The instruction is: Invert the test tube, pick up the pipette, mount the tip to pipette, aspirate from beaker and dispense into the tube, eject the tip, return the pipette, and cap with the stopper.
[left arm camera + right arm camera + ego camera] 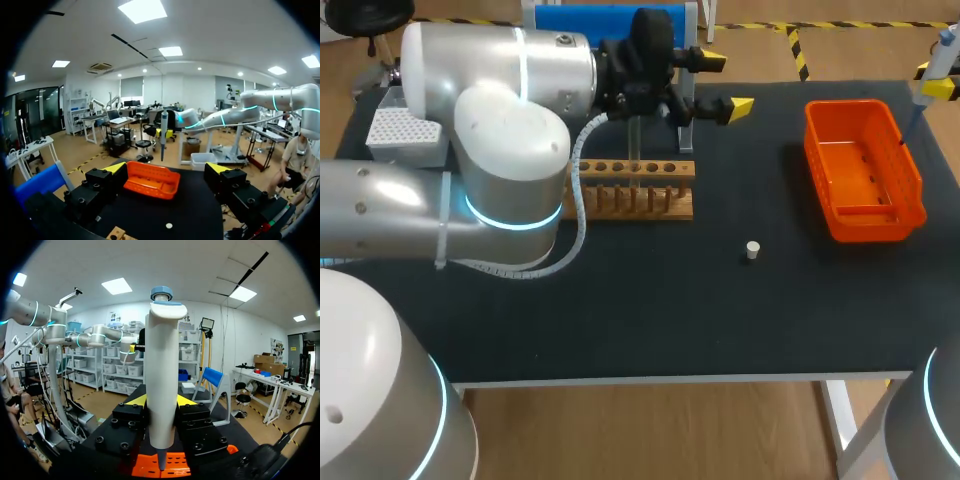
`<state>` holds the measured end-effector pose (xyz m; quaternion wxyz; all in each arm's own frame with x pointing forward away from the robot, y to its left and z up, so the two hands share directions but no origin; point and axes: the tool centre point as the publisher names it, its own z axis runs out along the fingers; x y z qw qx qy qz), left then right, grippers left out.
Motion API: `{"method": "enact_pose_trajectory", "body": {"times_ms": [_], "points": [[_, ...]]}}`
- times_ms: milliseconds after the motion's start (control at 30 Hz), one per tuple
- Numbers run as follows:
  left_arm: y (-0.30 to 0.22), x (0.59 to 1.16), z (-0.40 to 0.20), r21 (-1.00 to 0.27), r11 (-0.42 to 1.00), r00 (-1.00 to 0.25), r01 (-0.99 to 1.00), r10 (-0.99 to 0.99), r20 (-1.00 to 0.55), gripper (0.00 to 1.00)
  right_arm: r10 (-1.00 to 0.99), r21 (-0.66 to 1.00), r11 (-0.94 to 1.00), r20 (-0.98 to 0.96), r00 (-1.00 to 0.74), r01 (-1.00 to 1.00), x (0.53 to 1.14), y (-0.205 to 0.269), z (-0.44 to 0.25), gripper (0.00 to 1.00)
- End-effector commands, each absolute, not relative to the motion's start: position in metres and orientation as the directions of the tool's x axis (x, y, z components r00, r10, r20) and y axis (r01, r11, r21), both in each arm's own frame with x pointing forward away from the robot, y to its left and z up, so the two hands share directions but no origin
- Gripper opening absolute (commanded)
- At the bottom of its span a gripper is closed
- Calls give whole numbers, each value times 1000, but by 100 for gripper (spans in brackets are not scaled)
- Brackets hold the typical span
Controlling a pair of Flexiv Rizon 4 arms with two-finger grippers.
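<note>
The pipette (161,365), long axis vertical and nose pointing down over the orange basket (172,466), is pinched by the right gripper (161,401); the left gripper (166,169) stands spread.

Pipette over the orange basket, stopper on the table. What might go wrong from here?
1. The right gripper holds the pipette near the orange basket's rim in the head view; an ejected tip might land outside.
2. The stopper is small and lies loose on the table; it may roll when grasped.
3. The open left gripper sits close to the test tube in the wooden rack and could knock it.
</note>
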<state>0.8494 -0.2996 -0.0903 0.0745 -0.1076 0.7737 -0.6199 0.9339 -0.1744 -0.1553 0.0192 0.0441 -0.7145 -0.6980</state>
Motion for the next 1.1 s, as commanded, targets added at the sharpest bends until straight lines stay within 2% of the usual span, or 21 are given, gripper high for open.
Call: {"method": "enact_pose_trajectory", "body": {"times_ms": [33, 267, 733, 1100], "points": [[-301, 850, -92, -977, 202, -965, -73, -261, 18, 100, -93, 999, 24, -34, -995, -36, 935, -175, -155, 0], [-300, 853, -96, -981, 192, -969, -27, -247, -22, 100, -93, 999, 24, -34, -995, -36, 935, -175, -155, 0], [-243, 850, -110, -988, 147, -955, 46, -284, -87, 100, -93, 999, 24, -34, -995, -36, 935, -175, -155, 0], [-219, 849, -128, -995, 86, -958, 42, -279, -65, 100, -93, 999, 24, -34, -995, -36, 935, -175, -155, 0]]}}
